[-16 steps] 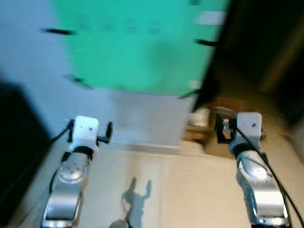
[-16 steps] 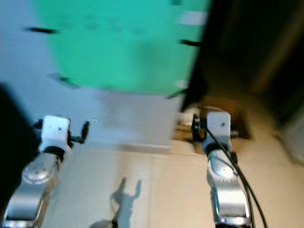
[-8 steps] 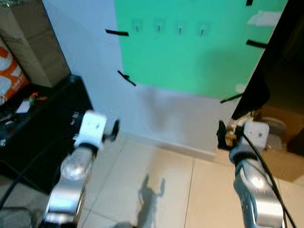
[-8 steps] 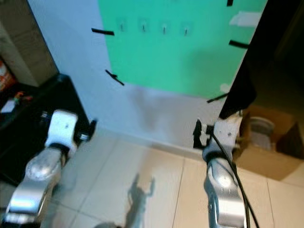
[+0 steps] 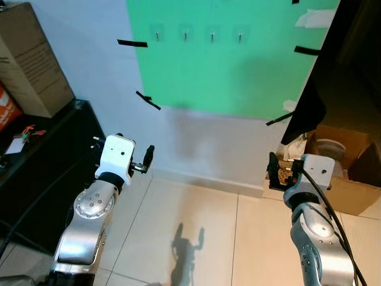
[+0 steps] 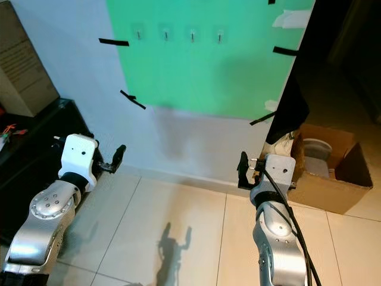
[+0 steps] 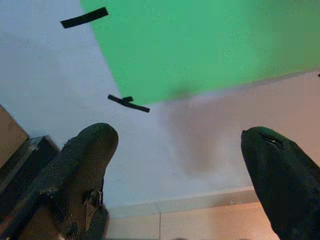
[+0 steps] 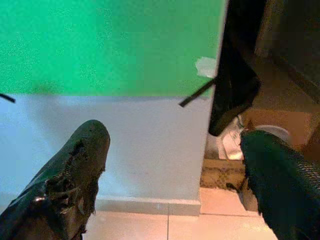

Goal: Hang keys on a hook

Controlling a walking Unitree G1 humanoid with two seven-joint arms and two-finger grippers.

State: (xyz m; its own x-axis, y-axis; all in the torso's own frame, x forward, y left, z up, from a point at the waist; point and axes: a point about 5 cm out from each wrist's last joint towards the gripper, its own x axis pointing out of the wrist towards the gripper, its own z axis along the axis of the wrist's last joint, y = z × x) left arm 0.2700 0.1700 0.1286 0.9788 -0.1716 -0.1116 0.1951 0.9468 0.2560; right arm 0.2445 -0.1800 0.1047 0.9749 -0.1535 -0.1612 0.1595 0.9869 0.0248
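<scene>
Several small hooks [image 5: 185, 35] sit in a row near the top of a green sheet [image 5: 220, 65] taped to the white wall. No keys can be made out. My left gripper [image 7: 177, 142] is open with nothing between its fingers, held low above the floor and pointing at the wall under the sheet's left corner. My right gripper [image 8: 175, 142] is open and empty too, aimed at the wall below the sheet's right edge. Both arms [image 5: 89, 220] are raised forward, far below the hooks.
A black cabinet [image 5: 41, 161] stands at the left with a cardboard box [image 5: 27, 65] on top. At the right are a dark hanging cloth [image 5: 306, 110] and an open cardboard box [image 5: 351, 190] on the floor. Beige tiled floor [image 5: 190, 220] lies between my arms.
The camera has turned left and steadied: the blur is gone and the hooks have come into view. Both arms hold about the same pose, grippers still open.
</scene>
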